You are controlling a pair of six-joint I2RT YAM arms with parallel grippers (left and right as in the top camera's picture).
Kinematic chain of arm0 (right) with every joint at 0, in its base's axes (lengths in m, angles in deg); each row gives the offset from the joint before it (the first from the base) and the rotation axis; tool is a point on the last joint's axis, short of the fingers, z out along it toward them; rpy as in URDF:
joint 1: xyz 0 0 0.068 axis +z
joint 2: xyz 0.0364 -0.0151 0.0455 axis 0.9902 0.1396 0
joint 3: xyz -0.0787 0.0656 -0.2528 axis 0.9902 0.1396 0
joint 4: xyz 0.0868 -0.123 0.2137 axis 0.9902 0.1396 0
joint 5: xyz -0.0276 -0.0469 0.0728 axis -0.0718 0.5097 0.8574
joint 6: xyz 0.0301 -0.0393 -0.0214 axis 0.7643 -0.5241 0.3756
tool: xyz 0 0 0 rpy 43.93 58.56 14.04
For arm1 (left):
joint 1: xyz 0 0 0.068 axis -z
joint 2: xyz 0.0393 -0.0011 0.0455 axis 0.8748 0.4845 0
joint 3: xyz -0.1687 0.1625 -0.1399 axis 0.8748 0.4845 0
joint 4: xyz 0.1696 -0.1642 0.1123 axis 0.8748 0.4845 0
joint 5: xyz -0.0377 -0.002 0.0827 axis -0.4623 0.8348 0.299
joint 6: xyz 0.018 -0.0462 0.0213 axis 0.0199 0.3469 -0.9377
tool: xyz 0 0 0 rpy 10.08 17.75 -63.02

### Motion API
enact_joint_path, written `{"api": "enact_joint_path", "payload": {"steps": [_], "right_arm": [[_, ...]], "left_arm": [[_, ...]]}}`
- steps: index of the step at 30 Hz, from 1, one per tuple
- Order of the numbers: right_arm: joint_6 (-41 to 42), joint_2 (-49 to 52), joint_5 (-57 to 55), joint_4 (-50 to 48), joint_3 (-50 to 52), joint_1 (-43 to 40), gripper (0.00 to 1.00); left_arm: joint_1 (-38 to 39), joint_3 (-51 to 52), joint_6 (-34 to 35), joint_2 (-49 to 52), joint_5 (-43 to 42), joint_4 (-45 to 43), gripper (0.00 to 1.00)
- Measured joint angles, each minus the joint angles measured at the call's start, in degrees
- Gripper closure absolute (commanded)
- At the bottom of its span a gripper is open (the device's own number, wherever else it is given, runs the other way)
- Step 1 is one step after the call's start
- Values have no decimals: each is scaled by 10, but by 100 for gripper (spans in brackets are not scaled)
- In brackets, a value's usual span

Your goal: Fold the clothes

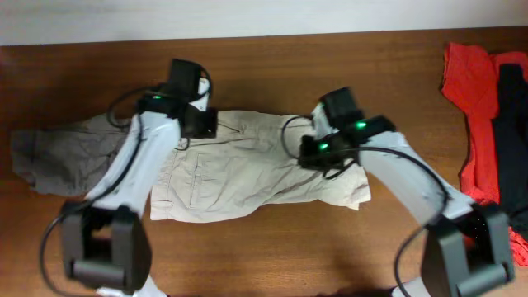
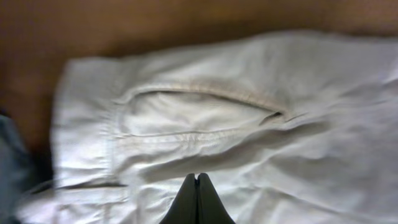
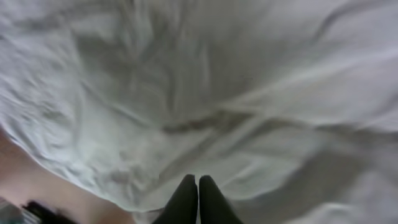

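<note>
The light beige shorts (image 1: 247,169) lie flat across the middle of the table, folded over, with a pocket seam showing in the left wrist view (image 2: 249,124). My left gripper (image 1: 205,125) is over the shorts' upper left part, its fingers (image 2: 198,177) shut well above the cloth with nothing seen between them. My right gripper (image 1: 318,157) is over the shorts' right part, its fingers (image 3: 198,179) shut near the hem of the cloth (image 3: 217,93). A gray garment (image 1: 58,153) lies at the left. Red (image 1: 470,107) and black (image 1: 511,124) garments lie at the right edge.
The brown wooden table (image 1: 272,247) runs to a white wall strip at the back. The gray garment's edge shows at the left of the left wrist view (image 2: 9,162). Bare wood shows beyond the shorts (image 2: 124,25) and at the lower left of the right wrist view (image 3: 37,180).
</note>
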Motion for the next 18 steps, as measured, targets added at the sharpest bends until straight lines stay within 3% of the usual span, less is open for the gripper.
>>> {"api": "enact_joint_path", "payload": {"steps": [9,18], "right_arm": [[31,120,-84,124,0,15,96],[97,144,-261,209,20,-42,96]], "left_arm": [[2,-1,-2,155,46,2,99],[5,-5,-1,158,63,-1,99]]}}
